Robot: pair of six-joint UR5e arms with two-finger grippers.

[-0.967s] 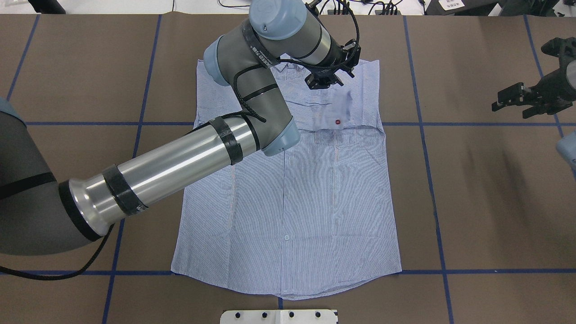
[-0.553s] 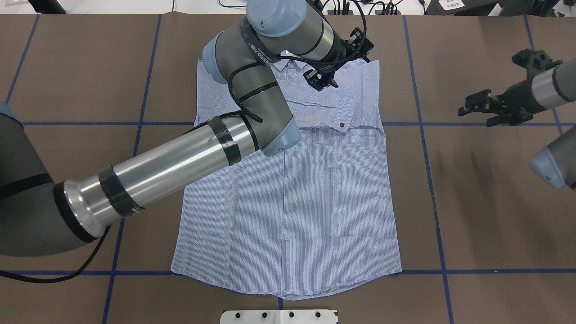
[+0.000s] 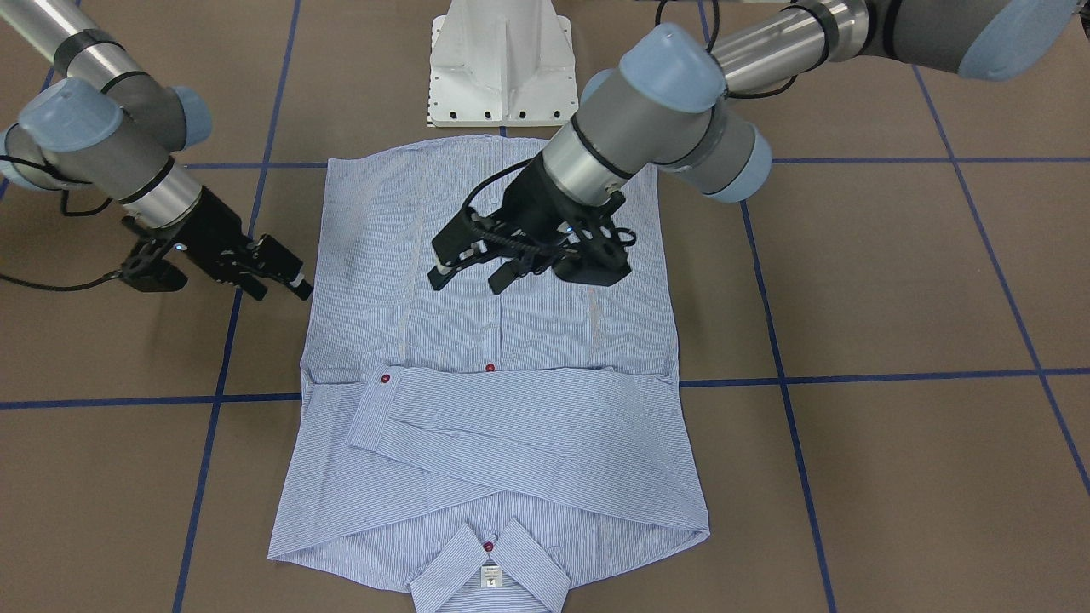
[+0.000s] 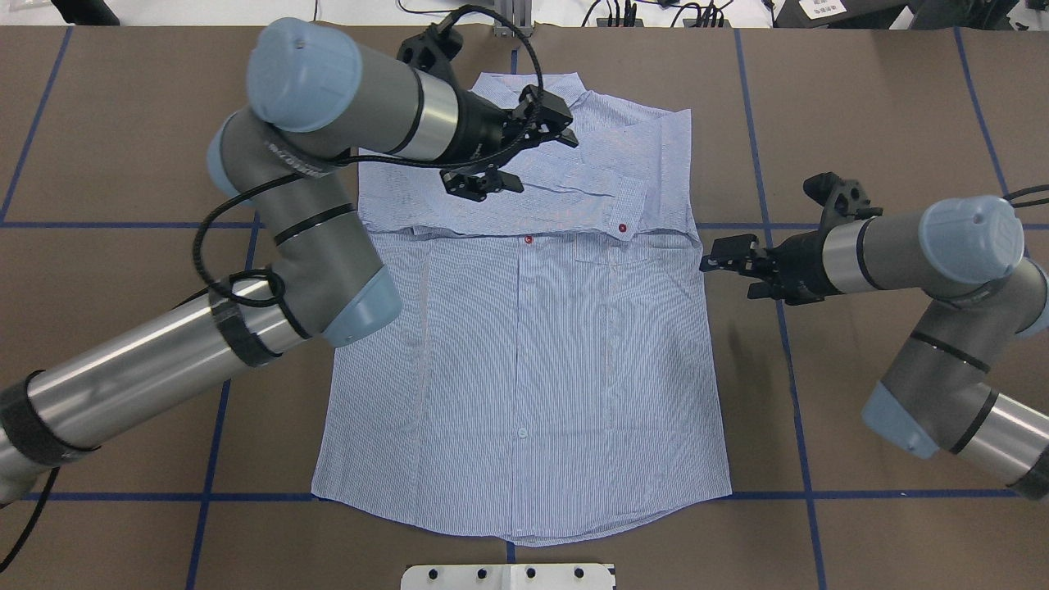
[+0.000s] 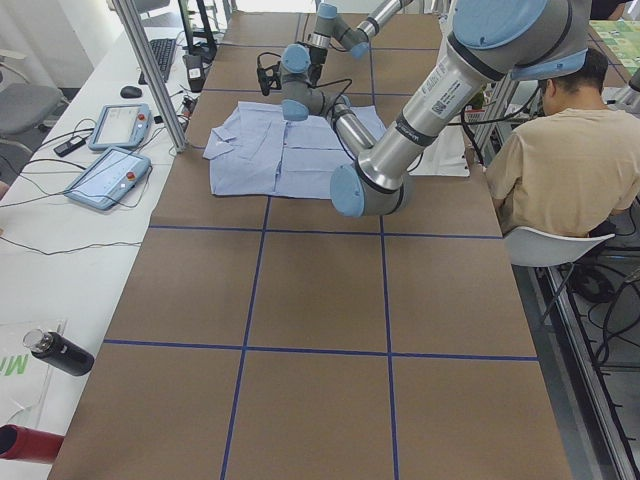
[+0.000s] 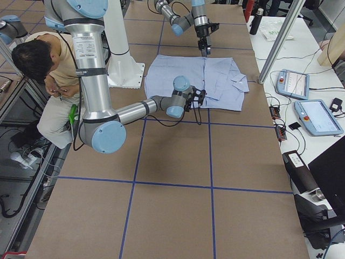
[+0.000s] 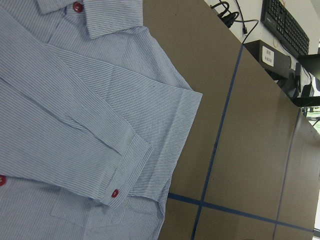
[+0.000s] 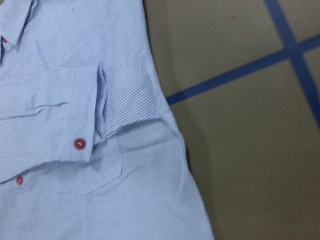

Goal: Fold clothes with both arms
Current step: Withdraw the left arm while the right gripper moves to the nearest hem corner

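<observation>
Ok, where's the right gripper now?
In the overhead view the right gripper is on the right side, at the edge of the shirt beside the chest pocket, just below the blue tape line.

Shirt (image 3: 511, 443) cut off below; label (image 3: 490, 578) unreadable

- The left silver-tubed arm with light blue joint caps (image 4: 147, 369) reaches forward, elbow bent; its black two-finger end effector (image 4: 537, 162) points toward the robot's right, jaws spread.
- The right silver-tubed arm (image 4: 942, 352) doubles back inward; its black end effector (image 4: 729, 274) points steeply down, jaws apart.
</observation>
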